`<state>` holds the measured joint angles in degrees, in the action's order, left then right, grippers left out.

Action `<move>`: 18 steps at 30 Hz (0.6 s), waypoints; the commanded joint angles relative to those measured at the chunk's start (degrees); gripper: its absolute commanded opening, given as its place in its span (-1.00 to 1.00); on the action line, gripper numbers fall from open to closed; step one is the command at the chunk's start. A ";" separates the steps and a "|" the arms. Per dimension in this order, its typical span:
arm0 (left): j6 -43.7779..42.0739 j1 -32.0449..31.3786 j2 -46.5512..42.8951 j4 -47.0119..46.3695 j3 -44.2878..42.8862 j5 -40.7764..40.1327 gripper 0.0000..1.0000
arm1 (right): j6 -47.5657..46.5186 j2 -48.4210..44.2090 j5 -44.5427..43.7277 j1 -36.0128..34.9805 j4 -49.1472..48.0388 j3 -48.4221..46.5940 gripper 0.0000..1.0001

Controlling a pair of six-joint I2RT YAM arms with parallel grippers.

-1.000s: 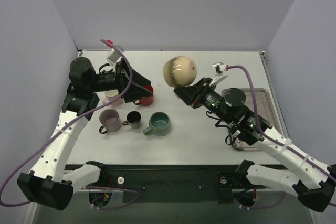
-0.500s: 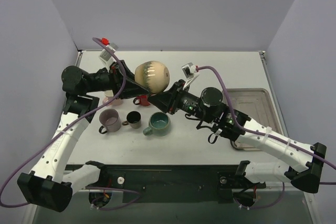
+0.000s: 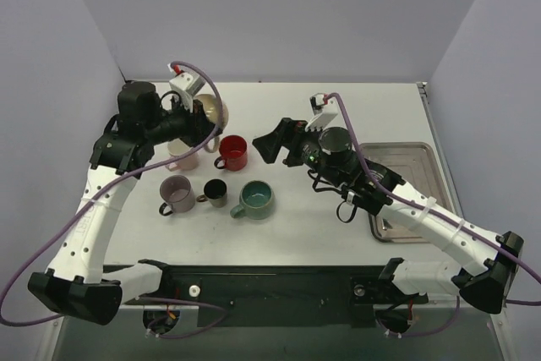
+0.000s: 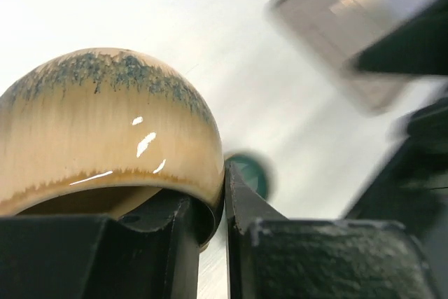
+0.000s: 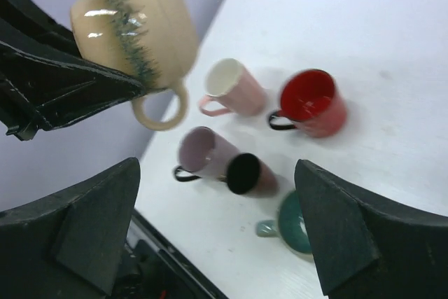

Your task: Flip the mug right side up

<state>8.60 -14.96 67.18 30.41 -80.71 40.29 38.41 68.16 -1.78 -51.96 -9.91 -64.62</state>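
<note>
The mug (image 3: 210, 112) is round and beige with a green-speckled band, and it hangs in the air over the table's back left. My left gripper (image 3: 201, 124) is shut on its rim. One finger sits inside the mouth and the other outside the wall (image 4: 224, 173). In the left wrist view the mug (image 4: 105, 124) bulges above the fingers. The right wrist view shows the mug (image 5: 133, 26) tilted, with its handle hanging down and the left fingers (image 5: 63, 82) on it. My right gripper (image 3: 270, 145) stands open and empty to the mug's right, apart from it (image 5: 217, 173).
On the table below stand a red mug (image 3: 232, 152), a pink mug (image 3: 182, 156), a mauve mug (image 3: 176, 194), a small dark mug (image 3: 215, 192) and a teal mug (image 3: 255, 199). A metal tray (image 3: 406, 166) lies at the right.
The right gripper carried the mug leftward to the left gripper, which shut on its rim. The right gripper then opened and drew back right, and the left arm pulled the mug left.
</note>
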 commanded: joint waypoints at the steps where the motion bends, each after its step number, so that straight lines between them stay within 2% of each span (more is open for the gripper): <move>1: -34.39 4.05 -1.17 21.88 -0.69 -32.88 -1.00 | -5.89 -3.64 -15.59 -0.24 13.58 -1.65 0.74; 3: -39.16 9.32 -0.13 23.28 0.37 -37.38 -1.00 | -6.68 -4.96 -19.46 0.02 16.32 0.10 0.74; 6: -45.49 18.61 4.96 29.59 -2.34 -36.00 -1.00 | -7.39 -6.72 -22.65 0.29 17.65 2.12 0.74; 8: -48.14 21.97 8.47 31.37 -2.79 -35.81 -1.00 | -7.83 -7.34 -23.18 0.37 17.73 3.27 0.74; 11: -49.91 23.66 13.84 31.02 -1.56 -37.57 -1.00 | -8.35 -7.25 -23.44 0.72 18.96 3.36 0.74; 18: -50.96 29.27 28.60 32.08 -4.37 -33.53 -1.00 | -8.88 -8.48 -25.82 1.16 19.84 5.12 0.75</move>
<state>-38.59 11.14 91.77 62.50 -79.66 4.97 30.96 61.25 -24.29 -51.33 8.95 -60.55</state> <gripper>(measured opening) 0.228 0.875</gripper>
